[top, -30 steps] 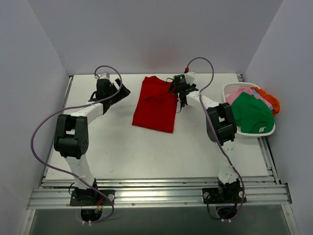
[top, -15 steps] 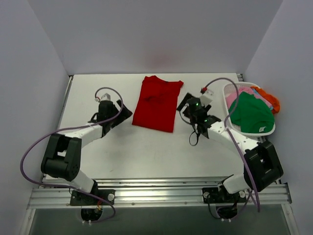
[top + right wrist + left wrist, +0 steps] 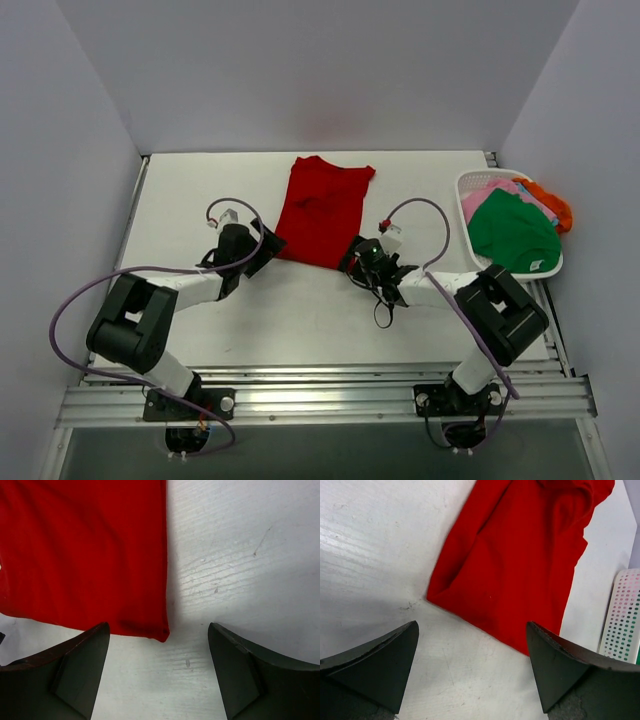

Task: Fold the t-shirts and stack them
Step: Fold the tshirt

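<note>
A bright red t-shirt (image 3: 325, 208) lies folded into a long strip on the white table, collar end toward the back. My left gripper (image 3: 265, 248) hovers open just off the strip's near left corner. In the left wrist view the red cloth (image 3: 520, 565) lies ahead of the open gripper (image 3: 472, 630), with bare table between the fingers. My right gripper (image 3: 352, 262) stands open at the near right corner. In the right wrist view that corner of the shirt (image 3: 85, 555) sits just ahead of the open gripper (image 3: 159, 630). Neither gripper holds anything.
A white slatted basket (image 3: 468, 186) at the right edge of the table holds a green t-shirt (image 3: 513, 235), a pink one (image 3: 500, 190) and an orange one (image 3: 550, 203). The basket's perforated wall (image 3: 622, 615) shows in the left wrist view. White walls close off the back and sides.
Both arms have swung from the shirt's far end toward me, down to its near corners. The shirt's right sleeve part now lies spread at the top right. Both grippers stay open.
</note>
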